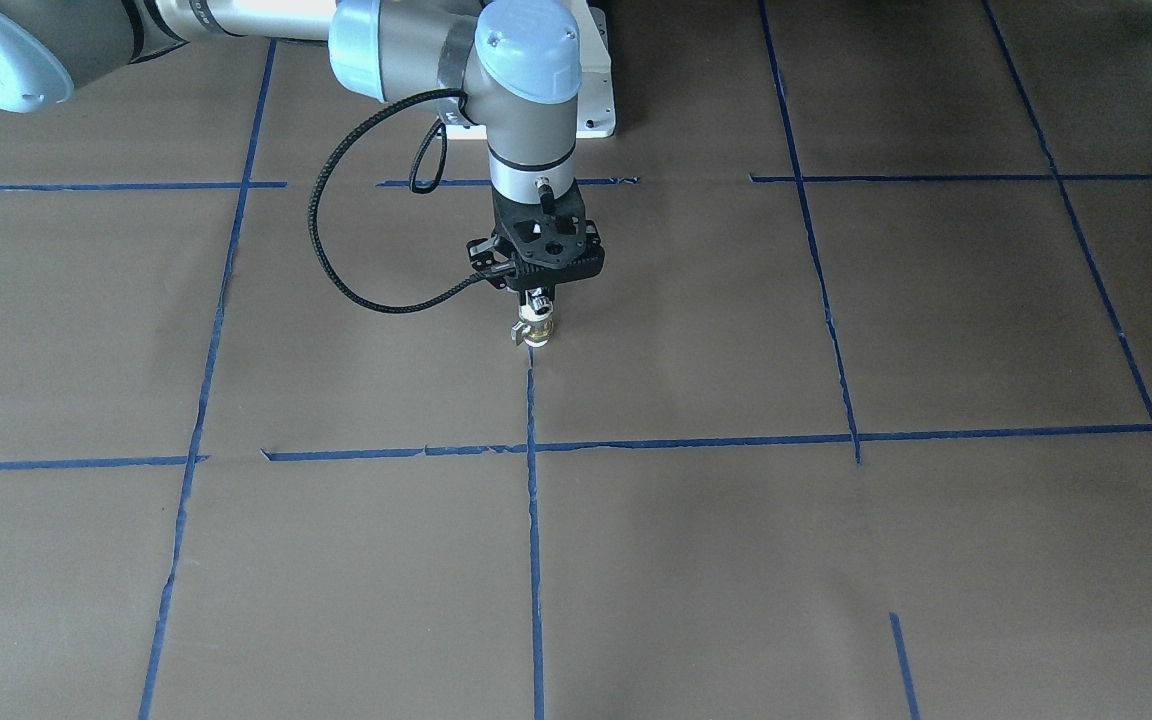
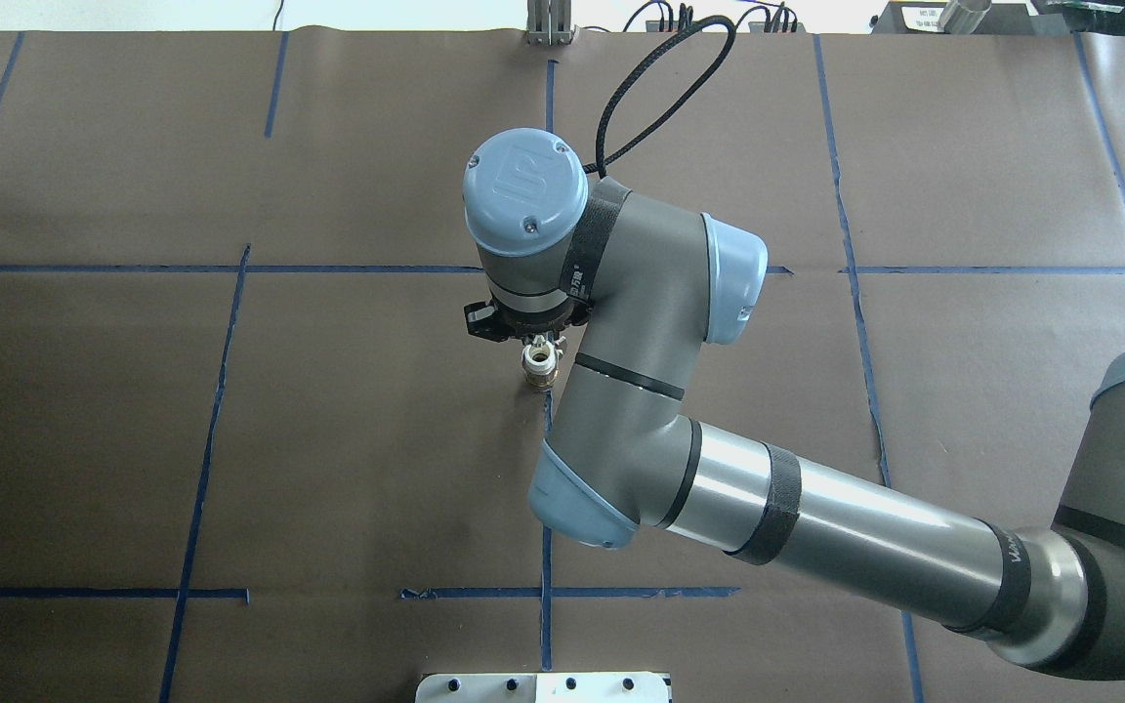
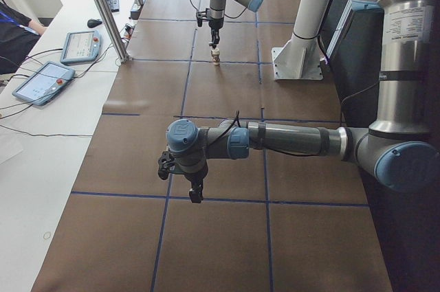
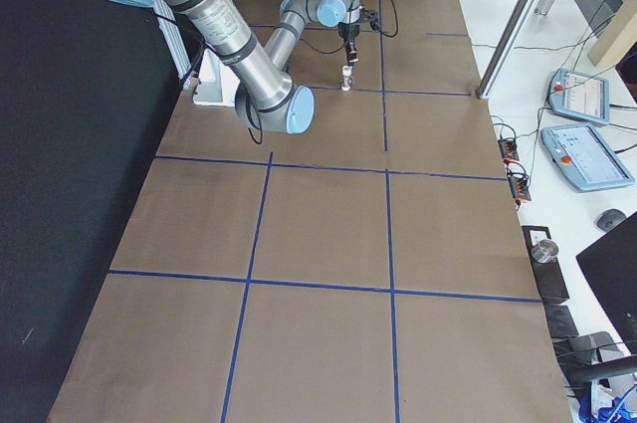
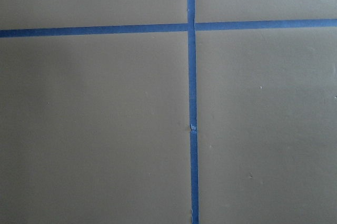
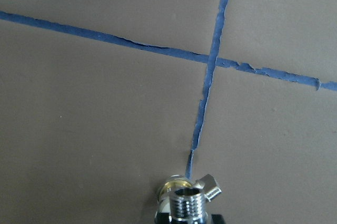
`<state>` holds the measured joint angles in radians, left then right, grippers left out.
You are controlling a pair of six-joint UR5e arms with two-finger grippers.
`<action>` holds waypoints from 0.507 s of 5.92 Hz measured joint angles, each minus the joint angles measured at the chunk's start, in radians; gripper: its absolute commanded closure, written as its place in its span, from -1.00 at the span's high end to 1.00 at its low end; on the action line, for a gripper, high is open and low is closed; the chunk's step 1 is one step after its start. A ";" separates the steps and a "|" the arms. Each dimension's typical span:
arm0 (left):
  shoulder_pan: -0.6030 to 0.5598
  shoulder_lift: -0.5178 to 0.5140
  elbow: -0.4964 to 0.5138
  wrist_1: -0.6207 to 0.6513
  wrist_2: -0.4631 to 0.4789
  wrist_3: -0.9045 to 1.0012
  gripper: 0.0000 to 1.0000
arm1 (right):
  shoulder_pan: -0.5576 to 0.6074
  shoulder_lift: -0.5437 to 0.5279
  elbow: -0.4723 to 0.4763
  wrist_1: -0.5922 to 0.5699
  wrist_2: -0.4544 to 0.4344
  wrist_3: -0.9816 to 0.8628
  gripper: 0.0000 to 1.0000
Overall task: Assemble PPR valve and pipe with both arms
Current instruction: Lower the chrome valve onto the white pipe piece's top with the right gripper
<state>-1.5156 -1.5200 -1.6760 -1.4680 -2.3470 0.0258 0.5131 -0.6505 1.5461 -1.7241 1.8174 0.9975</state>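
My right gripper (image 1: 539,290) pinches the silver pipe (image 6: 185,203) right on top of the upright PPR valve (image 1: 533,333), at 6 o'clock in my right wrist view; I think this is the joining step, and next it needs a straight twist down.

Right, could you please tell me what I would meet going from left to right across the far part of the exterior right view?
white pedestal base → PPR valve → aluminium post → nearer control tablet. The right end effector stands directly over the valve, so it has no separate place in the order.
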 measured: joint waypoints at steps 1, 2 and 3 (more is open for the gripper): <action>0.000 0.000 0.000 0.000 0.000 0.000 1.00 | -0.001 -0.001 0.000 0.000 0.000 0.001 -1.00; 0.000 0.000 0.000 0.000 0.000 0.000 1.00 | -0.003 -0.001 0.002 -0.003 0.000 0.002 -1.00; 0.000 0.000 0.001 0.000 0.000 0.000 1.00 | -0.005 -0.001 0.004 -0.006 0.000 0.003 -1.00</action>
<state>-1.5156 -1.5202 -1.6752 -1.4680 -2.3470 0.0261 0.5082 -0.6519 1.5498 -1.7301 1.8178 1.0005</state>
